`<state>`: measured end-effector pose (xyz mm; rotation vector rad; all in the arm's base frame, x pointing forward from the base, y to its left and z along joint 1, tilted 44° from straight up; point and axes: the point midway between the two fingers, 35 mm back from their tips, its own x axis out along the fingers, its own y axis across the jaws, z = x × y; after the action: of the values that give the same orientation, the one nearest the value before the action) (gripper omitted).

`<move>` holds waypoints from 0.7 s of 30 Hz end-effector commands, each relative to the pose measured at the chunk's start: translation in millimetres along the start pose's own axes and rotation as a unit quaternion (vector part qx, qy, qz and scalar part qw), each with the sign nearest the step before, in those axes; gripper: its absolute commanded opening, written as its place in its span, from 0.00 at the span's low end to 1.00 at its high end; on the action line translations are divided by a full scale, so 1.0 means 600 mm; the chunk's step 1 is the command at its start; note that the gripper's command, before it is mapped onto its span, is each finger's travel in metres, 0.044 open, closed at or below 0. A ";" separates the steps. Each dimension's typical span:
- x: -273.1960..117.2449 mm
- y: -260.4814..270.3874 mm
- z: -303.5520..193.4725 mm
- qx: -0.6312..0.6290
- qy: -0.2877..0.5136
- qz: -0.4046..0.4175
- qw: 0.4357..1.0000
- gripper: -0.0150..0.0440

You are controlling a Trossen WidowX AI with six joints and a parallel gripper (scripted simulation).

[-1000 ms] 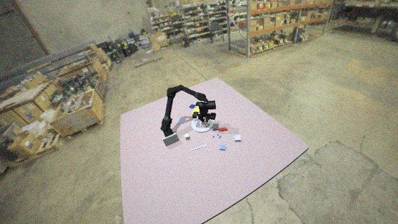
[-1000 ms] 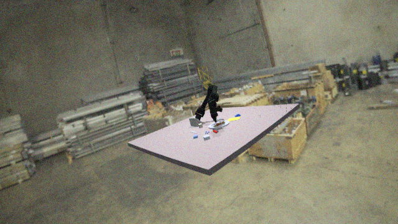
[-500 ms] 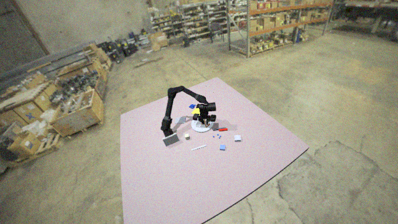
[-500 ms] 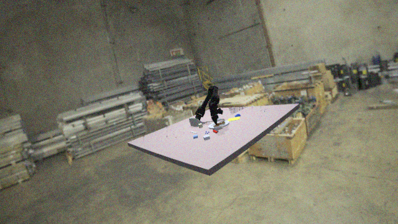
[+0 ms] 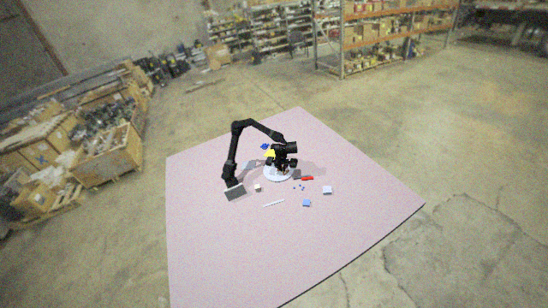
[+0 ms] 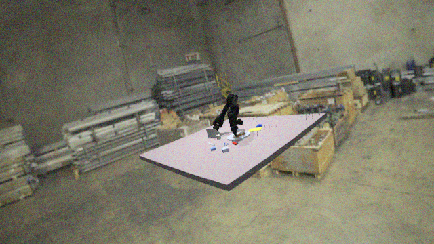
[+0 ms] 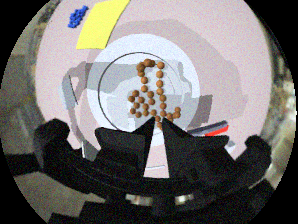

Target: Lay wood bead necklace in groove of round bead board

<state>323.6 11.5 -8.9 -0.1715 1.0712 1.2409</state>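
Note:
The wood bead necklace (image 5: 284,172) (image 6: 241,135) (image 7: 160,84), brown round beads, lies bunched on the round bead board (image 5: 271,177) (image 6: 232,139) (image 7: 123,44). The board is pale, with a thin dark ring line. In the wrist view a long narrow loop reaches away from the fingers, with a cluster of beads left of it and a short tail at the right. My gripper (image 5: 280,170) (image 6: 237,135) (image 7: 158,119) points down low over the board, its fingertips nearly together on beads at the near end of the necklace. The arm hides part of this in the top and exterior views.
A yellow sheet (image 5: 270,153) (image 7: 102,22) and a blue cluster (image 5: 265,146) (image 7: 77,17) lie behind the board. A red and dark item (image 5: 307,178) (image 7: 217,131) lies beside it. Nearer are a white block (image 5: 327,189), a blue block (image 5: 306,202), a white stick (image 5: 274,203) and a small cube (image 5: 257,187).

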 end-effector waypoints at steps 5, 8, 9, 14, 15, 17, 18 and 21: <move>0.000 0.000 0.000 -0.001 0.000 0.000 1.000 0.27; 0.000 0.000 0.000 -0.001 0.000 0.000 1.000 0.25; 0.000 0.000 0.000 -0.001 0.000 0.000 1.000 0.25; 0.000 0.000 0.000 -0.001 0.000 0.000 1.000 0.25; 0.000 0.000 0.000 -0.001 0.000 0.000 1.000 0.25; 0.000 0.000 0.000 -0.001 0.000 0.000 1.000 0.25; 0.000 0.000 0.000 -0.001 0.000 0.000 1.000 0.25; 0.000 0.000 0.000 -0.001 0.000 0.000 1.000 0.25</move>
<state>323.7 11.5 -8.9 -0.1716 1.0711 1.2409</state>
